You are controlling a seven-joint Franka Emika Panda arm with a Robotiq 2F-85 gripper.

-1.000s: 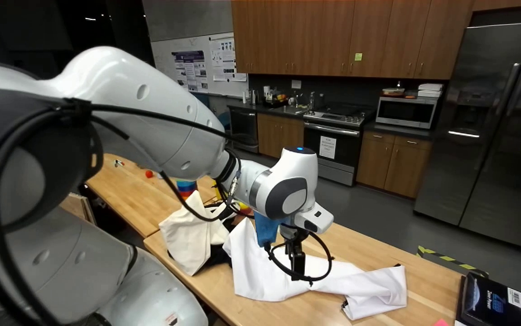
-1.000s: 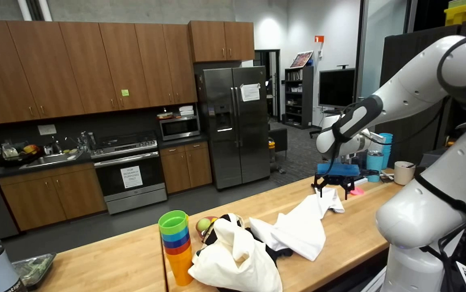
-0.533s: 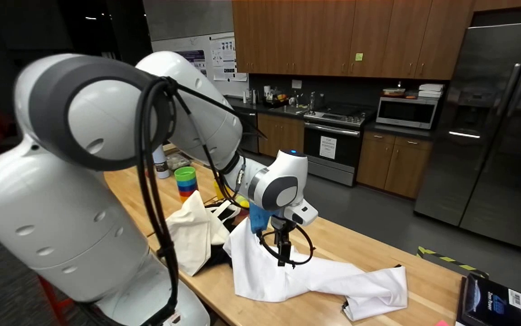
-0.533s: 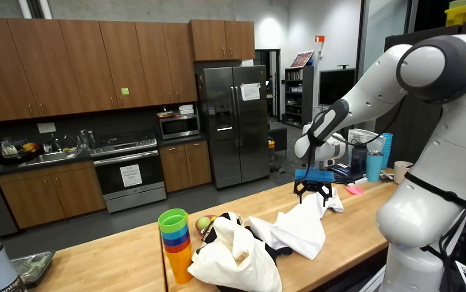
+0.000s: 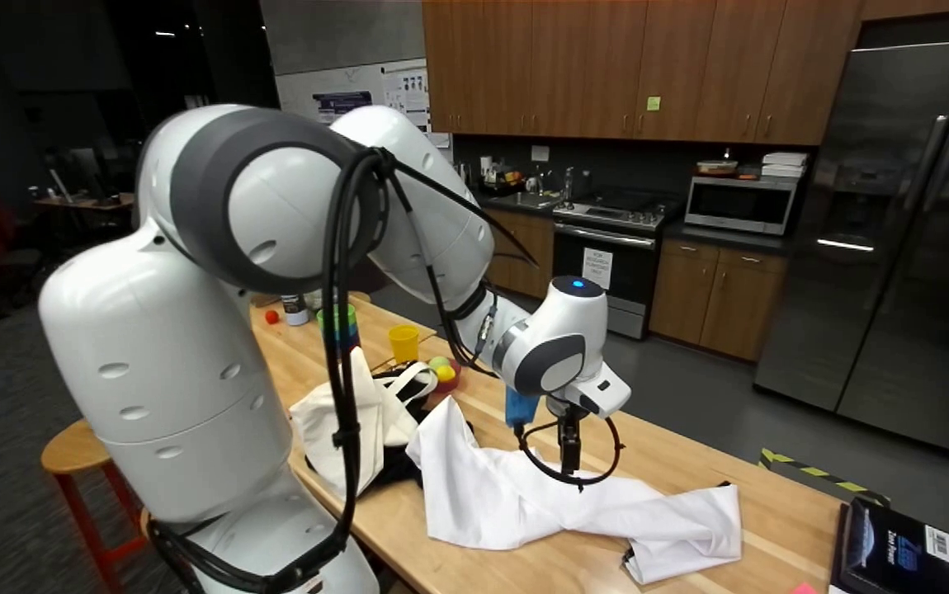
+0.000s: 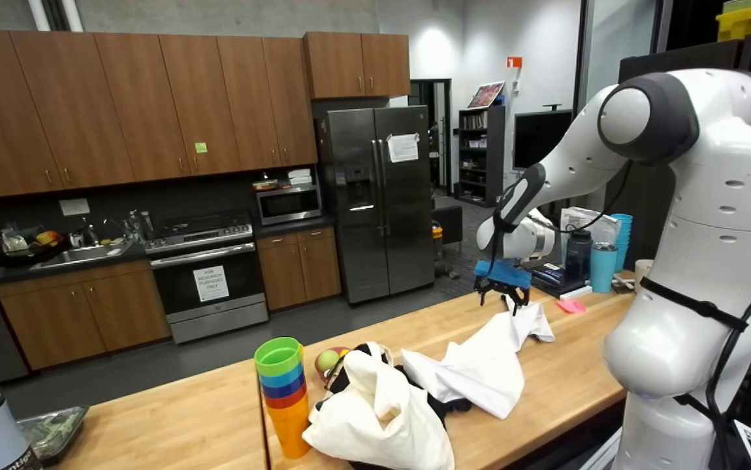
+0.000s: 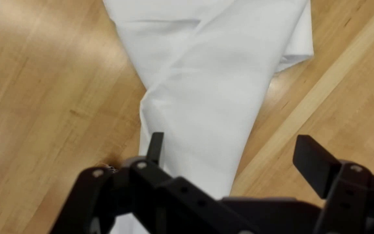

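Pincer [image 7: 230,143] spread wide, empty, above white cloth [image 7: 213,87]: long, rumpled, diagonally creased, edge folded.

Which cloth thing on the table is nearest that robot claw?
The white cloth, stretched out beneath the open gripper; the cream bag and the dark fabric against it lie farther off.

arm [image 5: 285,214] bent at the elbow [image 6: 672,117], stretched over a long edge of the table [image 5: 788,528] | wrist [image 5: 557,363] pointed down | gripper [image 7: 229,141] held in the air, fingers [image 7: 317,165] spread wide
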